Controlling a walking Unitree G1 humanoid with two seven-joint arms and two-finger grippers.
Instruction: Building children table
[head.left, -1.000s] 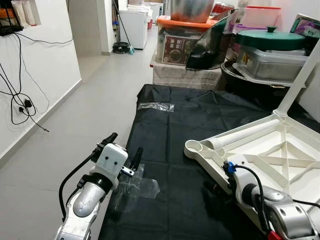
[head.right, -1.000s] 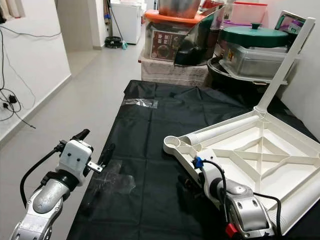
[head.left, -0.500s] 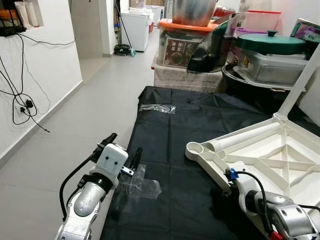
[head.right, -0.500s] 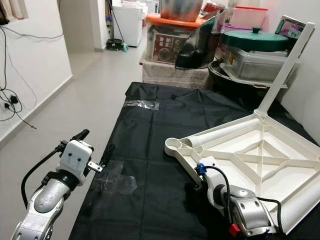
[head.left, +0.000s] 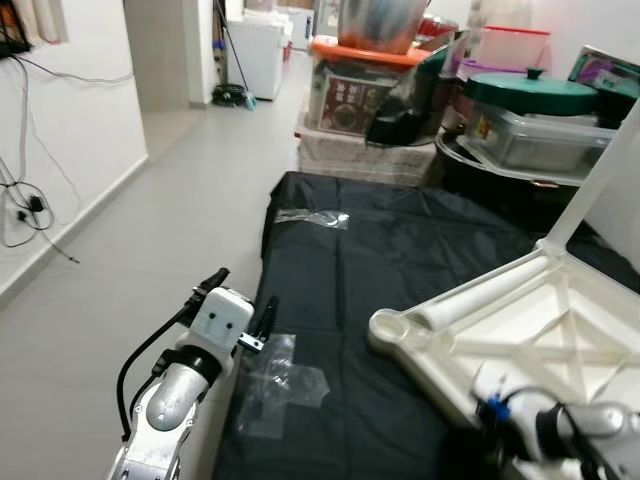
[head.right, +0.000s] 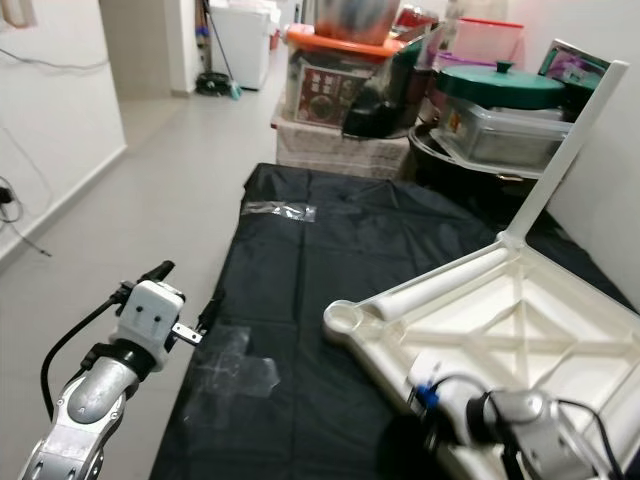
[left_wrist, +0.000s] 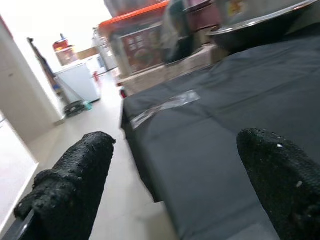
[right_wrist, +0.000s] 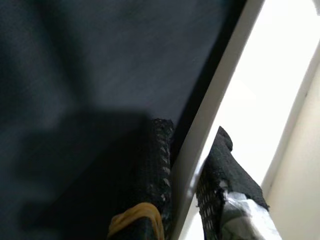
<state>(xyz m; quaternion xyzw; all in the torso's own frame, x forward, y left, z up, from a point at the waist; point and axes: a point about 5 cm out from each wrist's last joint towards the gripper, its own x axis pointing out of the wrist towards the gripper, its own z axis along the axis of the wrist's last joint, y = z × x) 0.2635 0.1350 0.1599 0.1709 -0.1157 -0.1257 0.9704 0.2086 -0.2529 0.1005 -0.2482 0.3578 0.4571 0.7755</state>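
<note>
While the white tabletop lies upside down on the black sheet (one leg already upright), its near rim is pinched by the right gripper; the hold should be kept square. Left gripper is held open beside the sheet.

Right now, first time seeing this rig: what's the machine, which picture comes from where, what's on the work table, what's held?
It is a robot with two silver arms. The two wide pictures come from its head camera, looking down; the other two come from cameras on its wrists. A black sheet covers the work table, with bits of clear tape on it. On the sheet lies a white plastic table, upside down, one leg sticking up. The right gripper clamps the table's edge between its fingers. The left gripper hangs open over the sheet's edge, holding nothing.
</note>
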